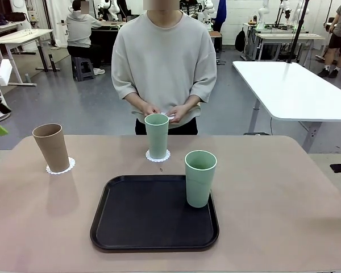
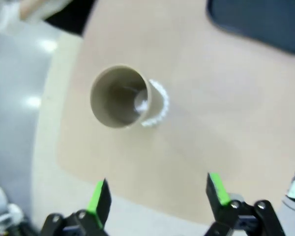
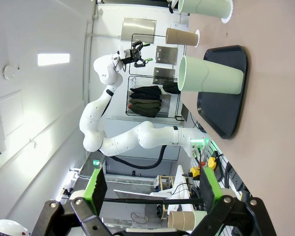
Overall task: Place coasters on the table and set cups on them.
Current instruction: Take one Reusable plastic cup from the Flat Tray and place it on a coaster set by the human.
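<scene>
Left wrist view: left gripper (image 2: 157, 187), fingers apart, to the left of brown cup (image 2: 119, 97) on coaster (image 2: 160, 102); right gripper (image 3: 153, 174) likewise spread.

2 cups (image 1: 157, 135) on coasters (image 1: 69, 166) behind tray (image 1: 142, 222), left one (image 1: 51, 147) seemingly off-centre; 1 cup (image 1: 200, 177) in tray

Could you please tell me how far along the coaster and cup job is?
Done: the brown cup stands on a coaster, and one green cup stands on a second coaster. In hand: the person's hands hold a small white thing, perhaps the third coaster. Left: the second green cup is on the tray, with no coaster.
</scene>
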You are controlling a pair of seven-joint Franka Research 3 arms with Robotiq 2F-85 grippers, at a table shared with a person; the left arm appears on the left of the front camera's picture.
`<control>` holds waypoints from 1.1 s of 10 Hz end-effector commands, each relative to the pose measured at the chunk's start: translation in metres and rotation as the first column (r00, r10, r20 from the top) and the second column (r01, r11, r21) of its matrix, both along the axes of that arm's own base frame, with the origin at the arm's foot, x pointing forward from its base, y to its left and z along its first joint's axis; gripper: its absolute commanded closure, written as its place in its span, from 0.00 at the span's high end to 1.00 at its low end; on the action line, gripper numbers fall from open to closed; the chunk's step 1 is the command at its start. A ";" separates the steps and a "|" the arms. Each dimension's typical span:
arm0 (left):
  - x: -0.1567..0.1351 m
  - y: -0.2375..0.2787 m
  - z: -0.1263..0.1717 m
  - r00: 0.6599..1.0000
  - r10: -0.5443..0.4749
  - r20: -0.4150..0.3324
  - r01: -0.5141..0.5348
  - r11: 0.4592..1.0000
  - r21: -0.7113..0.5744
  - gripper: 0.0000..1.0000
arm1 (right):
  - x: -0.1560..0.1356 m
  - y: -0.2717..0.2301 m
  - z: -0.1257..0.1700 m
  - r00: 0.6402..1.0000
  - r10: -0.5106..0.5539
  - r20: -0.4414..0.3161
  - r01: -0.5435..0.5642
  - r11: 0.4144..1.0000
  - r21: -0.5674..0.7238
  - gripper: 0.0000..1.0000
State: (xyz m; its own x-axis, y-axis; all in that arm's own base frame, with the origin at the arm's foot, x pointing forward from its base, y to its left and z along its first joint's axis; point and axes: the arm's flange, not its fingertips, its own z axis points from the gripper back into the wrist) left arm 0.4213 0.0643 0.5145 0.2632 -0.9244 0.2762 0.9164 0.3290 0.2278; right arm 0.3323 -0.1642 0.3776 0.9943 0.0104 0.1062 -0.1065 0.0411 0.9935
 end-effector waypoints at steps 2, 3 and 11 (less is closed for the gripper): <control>-0.021 0.001 0.016 0.988 -0.018 -0.156 0.025 0.999 0.044 1.00 | 0.000 0.000 0.002 1.000 -0.001 0.006 0.000 1.000 0.011 1.00; -0.024 0.006 0.016 0.989 -0.080 -0.125 0.082 0.997 0.013 1.00 | 0.000 0.000 0.002 1.000 -0.001 0.006 0.000 1.000 0.011 1.00; -0.020 0.005 0.006 0.992 0.002 -0.124 0.004 0.999 0.045 1.00 | 0.000 0.000 0.002 1.000 -0.001 0.006 0.000 1.000 0.011 1.00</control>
State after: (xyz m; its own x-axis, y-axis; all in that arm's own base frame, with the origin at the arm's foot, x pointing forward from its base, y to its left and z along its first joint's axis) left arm 0.4000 0.0705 0.5221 0.2768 -0.9361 0.2173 0.9450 0.3061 0.1151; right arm 0.3323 -0.1642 0.3776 0.9943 0.0104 0.1061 -0.1065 0.0411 0.9935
